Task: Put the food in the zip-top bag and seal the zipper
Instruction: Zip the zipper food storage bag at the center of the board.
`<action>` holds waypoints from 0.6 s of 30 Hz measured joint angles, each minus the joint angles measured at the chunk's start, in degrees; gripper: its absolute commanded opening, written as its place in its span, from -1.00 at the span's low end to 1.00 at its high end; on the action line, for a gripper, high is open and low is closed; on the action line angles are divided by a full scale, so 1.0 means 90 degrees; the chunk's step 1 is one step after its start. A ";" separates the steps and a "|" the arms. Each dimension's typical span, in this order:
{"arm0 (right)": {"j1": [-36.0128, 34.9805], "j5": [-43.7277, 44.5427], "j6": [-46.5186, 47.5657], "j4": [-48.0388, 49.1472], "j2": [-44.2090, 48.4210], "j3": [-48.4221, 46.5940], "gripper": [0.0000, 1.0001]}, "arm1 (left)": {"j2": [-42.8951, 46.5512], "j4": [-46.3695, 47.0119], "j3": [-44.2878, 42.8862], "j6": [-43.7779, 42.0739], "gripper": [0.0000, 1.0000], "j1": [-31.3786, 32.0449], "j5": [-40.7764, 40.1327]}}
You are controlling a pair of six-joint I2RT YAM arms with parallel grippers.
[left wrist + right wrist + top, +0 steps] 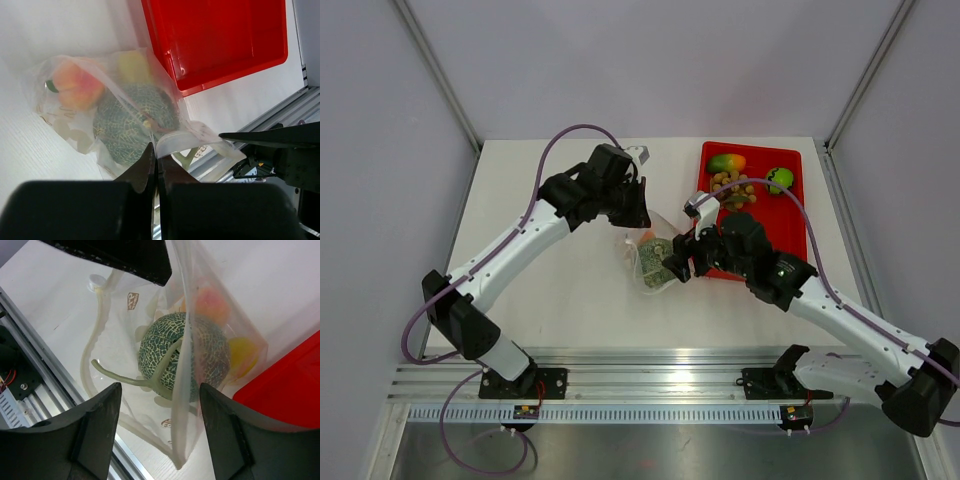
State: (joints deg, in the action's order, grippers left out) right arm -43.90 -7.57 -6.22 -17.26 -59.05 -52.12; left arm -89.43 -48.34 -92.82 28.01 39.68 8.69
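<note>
While my left hand clamps the mouth edge of the bag, which sits on the desk beside the tray, my right hand hangs spread over the melon inside (mango not yet bagged). Risk: slick film slips free, mouth collapses.

One bag holds three toy fruits: one melon, one peach, one yellow piece. One red tray, at two o'clock, holds three more.
</note>
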 measured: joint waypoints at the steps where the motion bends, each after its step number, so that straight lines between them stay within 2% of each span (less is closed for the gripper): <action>1: -0.0058 0.0138 -0.0012 -0.0012 -0.0129 -0.0078 0.09 | 0.0000 0.0002 0.0000 0.0007 -1.00 0.0000 0.0000; 3: -0.0095 0.0471 -0.0044 -0.0019 -0.0362 -0.0228 -0.30 | 0.0000 0.0002 0.0000 0.0012 -1.00 0.0000 0.0000; 4: -0.0102 0.0724 -0.0112 -0.0022 -0.0510 -0.0325 -0.66 | 0.0000 0.0002 0.0000 0.0012 -1.00 0.0000 0.0000; 7: -0.0104 0.1384 -0.0243 -0.0012 -0.0833 -0.0512 -1.00 | 0.0000 0.0012 0.0000 0.0007 -1.00 0.0000 0.0005; 8: -0.0104 0.1591 -0.0267 -0.0019 -0.0950 -0.0585 -1.00 | 0.0010 0.0046 0.0027 -0.0005 -1.00 -0.0002 0.0015; 9: -0.0104 0.1734 -0.0277 -0.0019 -0.1086 -0.0682 -1.00 | 0.0034 0.0087 0.0075 -0.0032 -0.91 -0.0002 0.0024; 10: -0.0104 0.1807 -0.0277 -0.0022 -0.1239 -0.0794 -1.00 | 0.0068 0.0109 0.0129 -0.0090 -0.71 -0.0002 0.0036; 11: -0.0100 0.1829 -0.0270 -0.0049 -0.1365 -0.0899 -1.00 | 0.0104 0.0143 0.0185 -0.0151 -0.04 -0.0010 0.0044; 13: -0.0049 0.1656 -0.0248 -0.0041 -0.1673 -0.1134 -1.00 | 0.0226 0.0189 0.0316 -0.0352 0.49 -0.0012 0.0061; 14: 0.0070 0.1445 -0.0238 -0.0036 -0.1797 -0.1224 -1.00 | 0.0316 0.0206 0.0389 -0.0469 0.58 -0.0015 0.0044; 15: 0.0202 0.1183 -0.0231 -0.0024 -0.1902 -0.1280 -1.00 | 0.0437 0.0257 0.0503 -0.0573 0.89 -0.0017 0.0017; 16: 0.0372 0.0925 -0.0219 -0.0002 -0.1979 -0.1304 -1.00 | 0.0619 0.0313 0.0658 -0.0726 0.98 -0.0029 -0.0017; 18: 0.0772 0.0301 -0.0175 0.0063 -0.2086 -0.1307 -1.00 | 0.1100 0.0556 0.1115 -0.0957 0.98 -0.0068 -0.0041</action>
State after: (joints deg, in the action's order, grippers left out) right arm -36.95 -4.86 -7.79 -16.69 -77.82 -63.88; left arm -79.53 -43.33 -82.78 19.40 39.07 8.32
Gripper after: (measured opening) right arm 0.011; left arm 0.978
